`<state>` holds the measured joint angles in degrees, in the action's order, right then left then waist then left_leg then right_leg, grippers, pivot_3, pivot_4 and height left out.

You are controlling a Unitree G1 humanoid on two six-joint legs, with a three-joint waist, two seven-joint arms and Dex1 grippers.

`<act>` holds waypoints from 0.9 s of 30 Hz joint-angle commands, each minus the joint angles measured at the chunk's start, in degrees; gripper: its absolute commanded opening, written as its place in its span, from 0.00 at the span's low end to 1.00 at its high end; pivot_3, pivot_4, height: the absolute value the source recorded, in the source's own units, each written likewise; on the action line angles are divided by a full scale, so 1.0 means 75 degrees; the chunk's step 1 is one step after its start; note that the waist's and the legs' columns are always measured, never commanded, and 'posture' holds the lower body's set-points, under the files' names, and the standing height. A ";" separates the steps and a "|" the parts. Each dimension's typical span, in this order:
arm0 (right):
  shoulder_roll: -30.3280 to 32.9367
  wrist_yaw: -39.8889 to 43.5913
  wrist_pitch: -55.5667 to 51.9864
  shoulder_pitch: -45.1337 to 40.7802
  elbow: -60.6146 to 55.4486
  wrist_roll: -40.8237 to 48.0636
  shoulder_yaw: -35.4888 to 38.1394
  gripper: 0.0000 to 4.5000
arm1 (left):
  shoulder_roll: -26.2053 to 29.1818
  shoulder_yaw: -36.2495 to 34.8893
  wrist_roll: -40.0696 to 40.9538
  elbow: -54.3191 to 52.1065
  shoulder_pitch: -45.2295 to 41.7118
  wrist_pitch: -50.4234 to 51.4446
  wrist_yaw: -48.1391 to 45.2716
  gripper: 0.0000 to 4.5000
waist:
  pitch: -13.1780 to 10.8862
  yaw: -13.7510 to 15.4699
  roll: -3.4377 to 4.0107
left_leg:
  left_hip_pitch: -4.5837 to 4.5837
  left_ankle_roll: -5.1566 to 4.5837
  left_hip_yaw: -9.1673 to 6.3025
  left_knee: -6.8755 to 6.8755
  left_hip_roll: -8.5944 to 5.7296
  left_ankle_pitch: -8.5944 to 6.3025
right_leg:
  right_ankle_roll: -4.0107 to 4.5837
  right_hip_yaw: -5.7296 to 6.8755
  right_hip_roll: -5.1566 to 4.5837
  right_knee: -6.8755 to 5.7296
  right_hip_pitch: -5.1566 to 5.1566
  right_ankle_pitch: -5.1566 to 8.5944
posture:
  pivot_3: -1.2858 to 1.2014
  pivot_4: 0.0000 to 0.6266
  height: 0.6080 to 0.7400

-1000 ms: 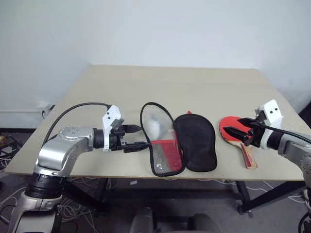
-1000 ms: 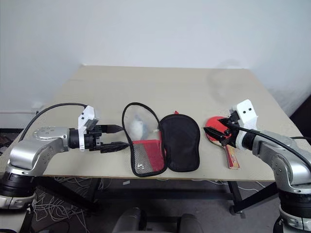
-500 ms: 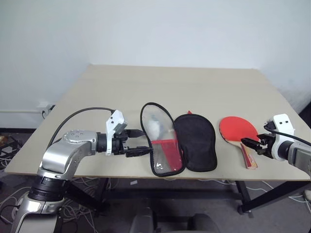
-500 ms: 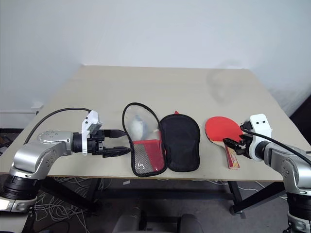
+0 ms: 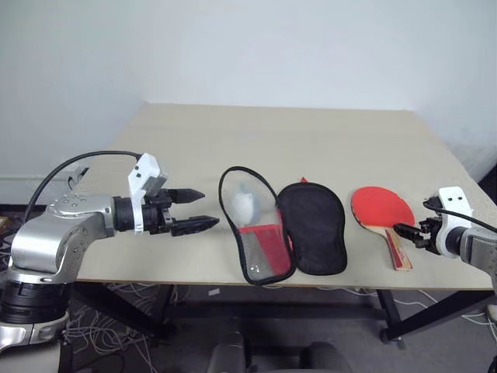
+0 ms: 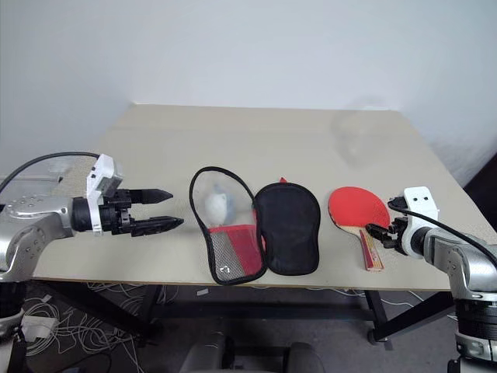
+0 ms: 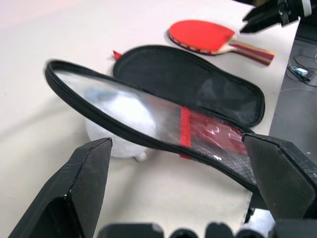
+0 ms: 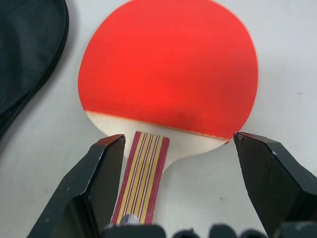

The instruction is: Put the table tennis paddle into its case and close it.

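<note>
Beige tabletop (image 5: pixel 311 140) carries everything, and near its front edge the case (image 5: pixel 287 225) lies unzipped and spread apart: its black-lined half rests flat, while the half with the clear plastic pocket and red panel tilts up on the left side. Just right of the case, apart from it, the table tennis paddle (image 5: pixel 382 208) lies red face up, handle toward the front edge. Left gripper (image 5: pixel 196 210) hovers left of the case, jaws spread wide and empty, aimed at the raised flap. Right gripper (image 8: pixel 178 148) sits low at the paddle's handle, its black fingers (image 8: pixel 101 173) parted on either side of the neck without closing on it.
</note>
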<state>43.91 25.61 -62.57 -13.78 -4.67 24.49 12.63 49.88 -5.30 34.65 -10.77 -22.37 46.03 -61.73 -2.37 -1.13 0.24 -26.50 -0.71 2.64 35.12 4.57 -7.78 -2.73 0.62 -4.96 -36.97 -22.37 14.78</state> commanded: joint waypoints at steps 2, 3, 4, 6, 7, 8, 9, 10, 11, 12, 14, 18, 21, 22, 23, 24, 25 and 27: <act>-0.0002 -0.0106 -0.0173 -0.0301 0.0072 -0.0171 -0.0104 0.85 | -0.0453 0.0623 0.0115 -0.0262 -0.0548 0.0089 -0.0039 0.99 | 0.0000 -0.0001 0.0000 | 0.0000 0.0000 -0.0001 0.0000 0.0000 0.0000 | 0.0000 0.0000 0.0001 0.0000 -0.0001 0.0000 | 0.52 0.00 1.00; -0.0010 -0.0116 -0.0228 -0.0329 0.0120 -0.0181 -0.0124 0.85 | -0.0548 0.0779 0.0035 -0.0242 -0.0602 0.0043 -0.0044 0.99 | 0.0000 -0.0001 0.0000 | -0.0001 0.0000 -0.0001 0.0000 0.0000 0.0000 | 0.0000 0.0000 0.0002 -0.0001 0.0000 0.0000 | 0.52 0.00 1.00; -0.0022 -0.0106 -0.0284 -0.0366 0.0163 -0.0166 -0.0144 0.85 | -0.0667 0.0921 -0.0008 -0.0215 -0.0651 0.0020 -0.0043 0.99 | 0.0000 -0.0003 0.0000 | -0.0001 0.0000 -0.0001 0.0001 0.0000 0.0000 | 0.0000 0.0000 0.0003 -0.0001 0.0000 0.0000 | 0.52 0.00 1.00; -0.0044 -0.0094 -0.0415 -0.0420 0.0196 -0.0144 -0.0227 0.85 | -0.0871 0.1133 -0.0048 -0.0184 -0.0723 -0.0009 -0.0024 0.99 | 0.0000 -0.0004 -0.0001 | -0.0001 -0.0001 -0.0003 0.0002 0.0000 0.0001 | -0.0001 -0.0001 0.0006 -0.0001 0.0001 0.0000 | 0.52 0.00 1.00; -0.0054 -0.0107 -0.0463 -0.0427 0.0191 -0.0163 -0.0299 0.85 | -0.0965 0.1202 -0.0038 -0.0178 -0.0750 -0.0012 -0.0019 0.99 | 0.0000 -0.0005 0.0000 | -0.0001 -0.0001 -0.0003 0.0002 0.0000 0.0001 | -0.0001 -0.0001 0.0006 -0.0001 0.0000 0.0000 | 0.52 0.00 1.00; -0.0101 -0.0188 -0.0584 -0.0434 0.0191 -0.0190 -0.0343 0.85 | -0.1043 0.1273 -0.0034 -0.0186 -0.0771 -0.0009 -0.0010 0.99 | 0.0000 -0.0005 0.0000 | -0.0001 -0.0002 -0.0004 0.0003 0.0000 0.0001 | -0.0001 -0.0001 0.0007 -0.0001 0.0001 0.0000 | 0.52 0.00 1.00; -0.0132 -0.0259 -0.0664 -0.0421 0.0194 -0.0233 -0.0387 0.85 | -0.1136 0.1330 -0.0046 -0.0161 -0.0802 -0.0021 0.0012 0.99 | 0.0000 -0.0009 -0.0001 | -0.0001 -0.0002 -0.0005 0.0004 0.0000 0.0002 | -0.0001 -0.0001 0.0008 -0.0002 0.0002 0.0000 | 0.52 0.00 1.00; -0.0186 -0.0294 -0.0764 -0.0419 0.0200 -0.0233 -0.0375 0.85 | -0.1212 0.1370 -0.0062 -0.0116 -0.0846 -0.0021 0.0036 0.99 | 0.0001 -0.0009 -0.0001 | 0.0000 -0.0003 -0.0007 0.0007 0.0000 0.0002 | -0.0001 -0.0001 0.0009 -0.0002 0.0003 0.0000 | 0.52 0.00 1.00; -0.0270 -0.0329 -0.0838 -0.0425 0.0203 -0.0222 -0.0331 0.85 | -0.1266 0.1399 -0.0074 -0.0090 -0.0887 -0.0010 0.0064 0.99 | 0.0001 -0.0010 -0.0002 | -0.0001 -0.0003 -0.0007 0.0009 0.0000 0.0002 | 0.0000 -0.0001 0.0009 -0.0003 0.0004 0.0000 | 0.52 0.00 1.00; -0.0324 -0.0336 -0.0876 -0.0432 0.0207 -0.0220 -0.0292 0.85 | -0.1312 0.1419 -0.0084 -0.0039 -0.0928 -0.0015 0.0059 0.99 | 0.0001 -0.0012 -0.0002 | -0.0001 -0.0003 -0.0007 0.0011 0.0000 0.0002 | -0.0001 -0.0001 0.0009 -0.0004 0.0005 0.0000 | 0.52 0.00 1.00; -0.0512 -0.0412 -0.0960 -0.0503 0.0246 -0.0239 -0.0286 0.85 | -0.1420 0.1509 -0.0146 0.0100 -0.1034 -0.0077 0.0032 0.99 | 0.0001 -0.0011 0.0000 | -0.0001 -0.0003 -0.0008 0.0012 0.0000 0.0002 | -0.0001 -0.0001 0.0010 -0.0004 0.0005 0.0000 | 0.52 0.00 1.00; -0.0907 -0.0724 -0.1106 -0.0737 0.0413 -0.0448 -0.0495 0.85 | -0.1622 0.1669 -0.0239 0.0224 -0.1183 -0.0150 0.0009 0.99 | 0.0002 -0.0020 -0.0002 | 0.0000 -0.0003 -0.0009 0.0014 -0.0001 0.0002 | -0.0001 -0.0001 0.0011 -0.0004 0.0007 0.0000 | 0.52 0.00 1.00; -0.1215 -0.0915 -0.1200 -0.0917 0.0525 -0.0571 -0.0632 0.85 | -0.1759 0.1743 -0.0317 0.0260 -0.1238 -0.0197 0.0017 0.99 | 0.0005 -0.0041 -0.0011 | 0.0000 -0.0004 -0.0010 0.0015 0.0000 0.0002 | -0.0001 -0.0001 0.0011 -0.0004 0.0008 0.0000 | 0.52 0.00 1.00; -0.1253 -0.0942 -0.1201 -0.0934 0.0548 -0.0610 -0.0620 0.81 | -0.1774 0.1764 -0.0351 0.0266 -0.1229 -0.0225 0.0012 1.00 | 0.0006 -0.0042 -0.0015 | 0.0001 -0.0004 -0.0012 0.0015 0.0001 0.0002 | -0.0001 -0.0001 0.0013 -0.0004 0.0008 -0.0001 | 0.52 0.00 1.00; -0.1269 -0.0964 -0.1226 -0.0941 0.0565 -0.0642 -0.0586 0.76 | -0.1779 0.1773 -0.0373 0.0263 -0.1212 -0.0245 0.0004 1.00 | 0.0007 -0.0042 -0.0016 | 0.0000 -0.0003 -0.0013 0.0015 0.0000 0.0002 | -0.0001 -0.0001 0.0014 -0.0005 0.0008 -0.0001 | 0.52 0.00 1.00; -0.1275 -0.0977 -0.1275 -0.0947 0.0571 -0.0654 -0.0550 0.72 | -0.1776 0.1775 -0.0383 0.0255 -0.1193 -0.0258 -0.0008 1.00 | 0.0007 -0.0042 -0.0016 | 0.0001 -0.0004 -0.0013 0.0015 0.0001 0.0002 | -0.0001 -0.0001 0.0014 -0.0005 0.0008 -0.0001 | 0.52 0.00 1.00; -0.1279 -0.0969 -0.1325 -0.0958 0.0581 -0.0627 -0.0472 0.64 | -0.1764 0.1766 -0.0389 0.0247 -0.1171 -0.0271 -0.0027 1.00 | 0.0007 -0.0041 -0.0015 | 0.0001 -0.0003 -0.0013 0.0015 0.0000 0.0002 | -0.0001 -0.0001 0.0014 -0.0005 0.0009 -0.0001 | 0.52 0.00 1.00; -0.1260 -0.0981 -0.1407 -0.0980 0.0616 -0.0618 -0.0365 0.50 | -0.1750 0.1738 -0.0401 0.0275 -0.1164 -0.0285 -0.0041 1.00 | 0.0007 -0.0037 -0.0015 | 0.0001 -0.0003 -0.0013 0.0014 0.0000 0.0002 | 0.0000 -0.0001 0.0014 -0.0005 0.0008 -0.0001 | 0.52 0.00 1.00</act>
<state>34.70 18.39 -72.27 -20.10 -0.34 19.89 9.26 36.45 8.31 31.82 -8.37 -29.86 45.01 -61.57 -2.32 -1.41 0.13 -26.50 -0.74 2.55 35.23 4.57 -7.76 -2.73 0.61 -4.86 -37.00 -22.31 14.77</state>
